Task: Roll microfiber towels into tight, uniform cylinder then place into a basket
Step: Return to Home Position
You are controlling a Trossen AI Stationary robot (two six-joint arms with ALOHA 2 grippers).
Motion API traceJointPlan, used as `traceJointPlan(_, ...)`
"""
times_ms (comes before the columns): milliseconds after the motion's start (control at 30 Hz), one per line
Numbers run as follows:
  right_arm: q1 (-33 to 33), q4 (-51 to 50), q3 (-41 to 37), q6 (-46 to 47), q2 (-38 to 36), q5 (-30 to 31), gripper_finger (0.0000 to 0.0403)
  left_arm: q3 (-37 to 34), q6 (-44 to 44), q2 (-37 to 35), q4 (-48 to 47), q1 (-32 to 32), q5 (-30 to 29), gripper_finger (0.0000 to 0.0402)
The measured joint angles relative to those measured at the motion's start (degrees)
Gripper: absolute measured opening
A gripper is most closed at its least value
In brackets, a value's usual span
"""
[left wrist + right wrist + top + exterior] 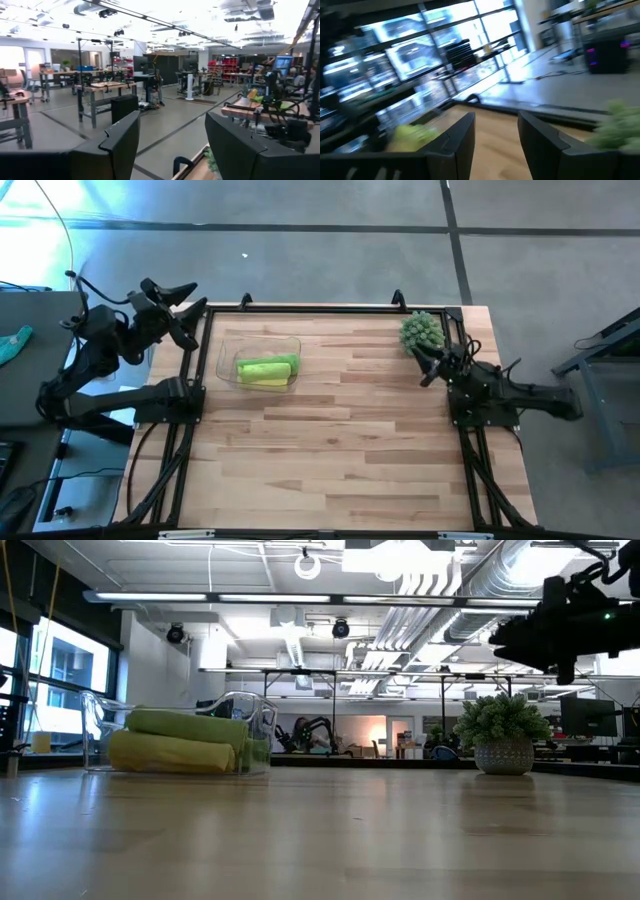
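— What's in the basket (228,350)?
— Three rolled cylinders, touching: a green towel and a yellow towel (264,380), with a lime green towel resting on top.
— The basket itself?
— Clear, shallow, rounded corners, sitting flat on the tabletop (340,440) toward its far left

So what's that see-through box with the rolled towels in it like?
The basket is a shallow clear plastic tray with rounded corners. It sits flat on the wooden table, toward the left arm's side. Inside lie rolled towels: two green towels and a yellower towel. Neither the left gripper nor the right gripper touches it; both are open and away from it.
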Motion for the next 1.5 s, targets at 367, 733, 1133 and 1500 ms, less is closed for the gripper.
traceJointPlan(367,-15.94,-0.02,0.0,0.01,0.03,0.0,0.0142,0.0,0.0,-0.09,0.0,5.73,0.0,0.0212)
traceJointPlan(733,-17.92,-0.04,0.0,0.0,0.04,0.0,0.0142,0.0,0.0,-0.79,0.01,11.18,0.0,0.0212)
traceJointPlan(1133,-17.89,-0.04,0.0,0.0,0.04,0.0,0.0142,0.0,0.0,-5.36,0.02,14.58,0.0,0.0212)
traceJointPlan(1500,-17.89,-0.07,0.0,0.0,0.04,0.0,0.0142,-0.48,-3.75,-10.46,-0.99,12.82,0.67,0.0212)
